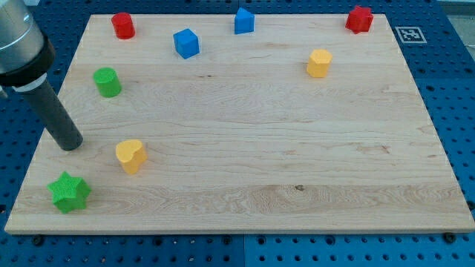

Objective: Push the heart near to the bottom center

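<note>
The yellow heart [130,156] lies on the wooden board [245,148] at the view's lower left. My tip [69,145] rests on the board just left of the heart and slightly above it, a short gap apart. The rod slants up to the view's top left corner. A green star [69,192] sits below the tip, near the board's bottom left corner.
A green cylinder [107,81] stands above the tip. A red cylinder [122,25], a blue cube [186,43], a blue block [243,21] and a red block [359,19] line the top. A yellow hexagonal block [319,63] sits at the upper right.
</note>
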Robot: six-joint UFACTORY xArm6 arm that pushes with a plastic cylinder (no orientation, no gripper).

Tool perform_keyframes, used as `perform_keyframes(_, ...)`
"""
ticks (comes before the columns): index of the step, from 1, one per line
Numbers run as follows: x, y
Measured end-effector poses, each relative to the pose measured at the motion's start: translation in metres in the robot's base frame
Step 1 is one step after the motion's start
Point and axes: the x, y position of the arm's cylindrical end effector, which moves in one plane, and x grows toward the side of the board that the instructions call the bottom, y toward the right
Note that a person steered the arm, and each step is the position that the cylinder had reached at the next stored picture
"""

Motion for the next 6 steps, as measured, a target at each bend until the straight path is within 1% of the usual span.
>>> perform_keyframes(2,0.026,0.012)
perform_keyframes(3,0.026,0.013)
perform_keyframes(4,0.026,0.036)
perform_keyframes(6,0.026,0.109)
